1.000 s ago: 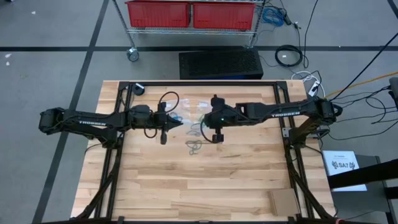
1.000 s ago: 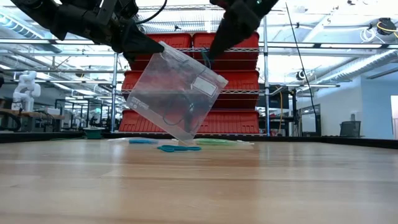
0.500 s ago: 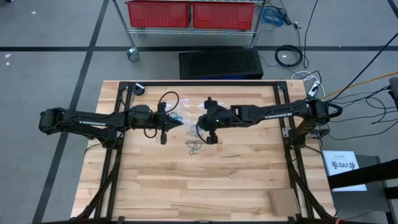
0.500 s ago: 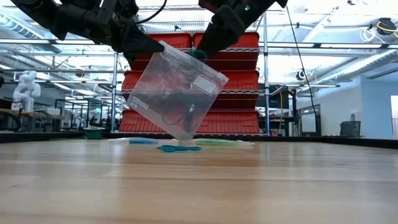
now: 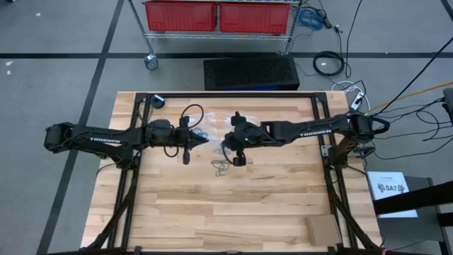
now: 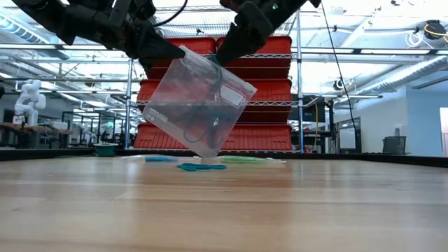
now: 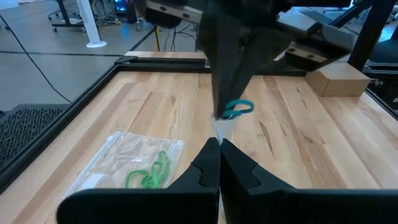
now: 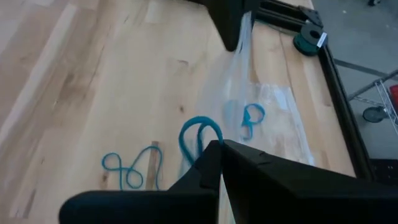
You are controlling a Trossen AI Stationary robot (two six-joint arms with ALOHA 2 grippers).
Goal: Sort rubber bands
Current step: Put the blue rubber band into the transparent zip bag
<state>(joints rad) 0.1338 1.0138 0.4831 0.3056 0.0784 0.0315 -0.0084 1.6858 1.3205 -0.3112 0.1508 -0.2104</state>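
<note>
The right gripper has its jaws pinched together on a bright blue rubber band that loops up from the fingertips, right at the upper edge of a clear plastic bag. The left gripper is clenched on that bag's other top corner, so the bag hangs tilted above the table. Beneath the right jaws, more blue rubber bands lie loose on the wood. Beside the left jaws, green rubber bands rest inside a second bag lying flat.
</note>
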